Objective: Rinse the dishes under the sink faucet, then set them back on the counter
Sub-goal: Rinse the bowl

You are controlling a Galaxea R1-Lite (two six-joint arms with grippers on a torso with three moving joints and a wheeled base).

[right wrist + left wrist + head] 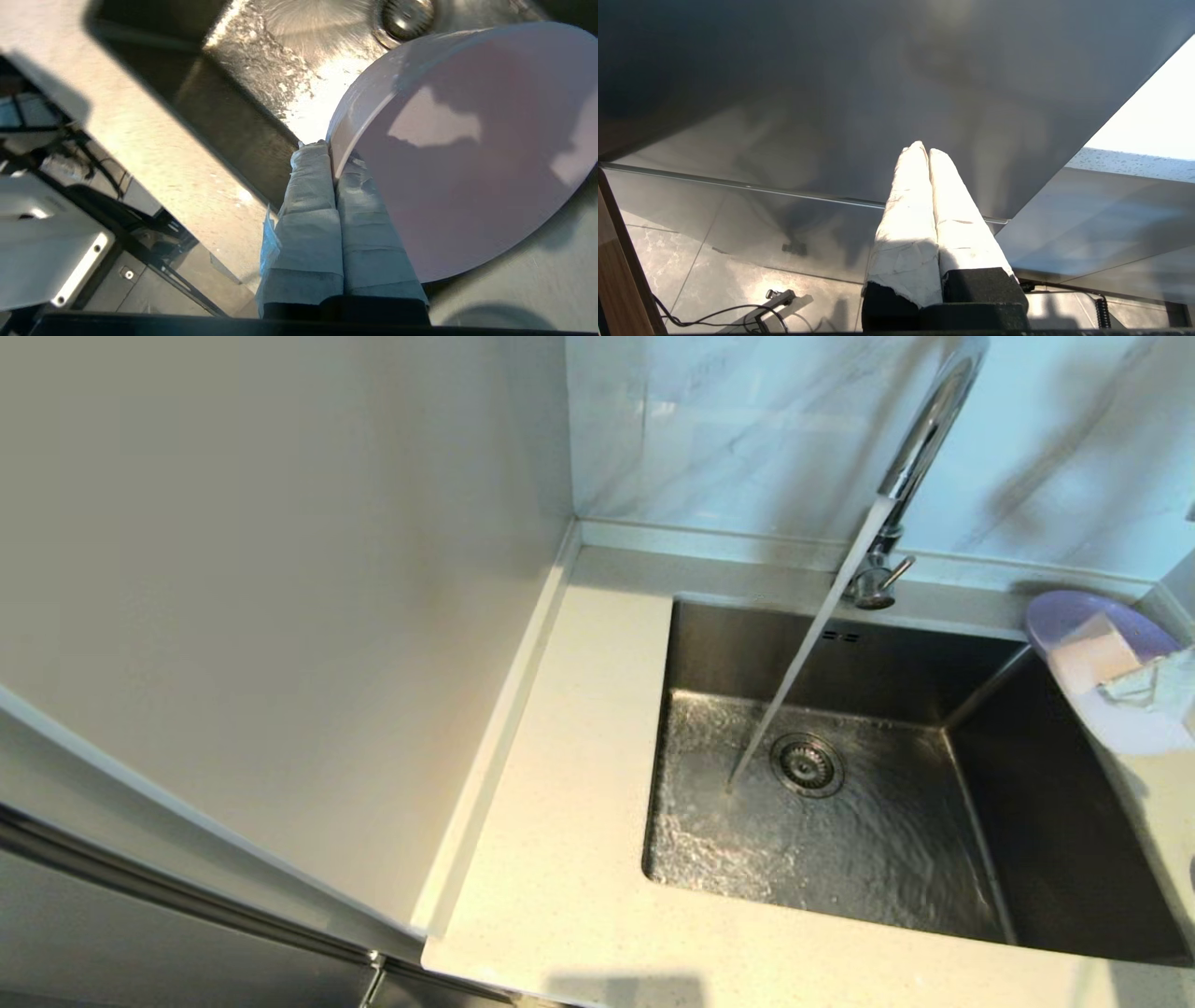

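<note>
The lavender plate (1083,621) is gripped by its rim at the right edge of the head view, the right gripper (332,156) clamped tight on it above the sink's (1055,859) right side. Water is poured from the faucet (920,439) beside the drain (807,764). The left gripper (923,150) is parked, fingers pressed together, empty.

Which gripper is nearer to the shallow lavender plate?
The right. The right gripper is shut on the shallow lavender plate's rim above the sink's right edge; the left gripper is parked low beside the cabinet, away from it.
</note>
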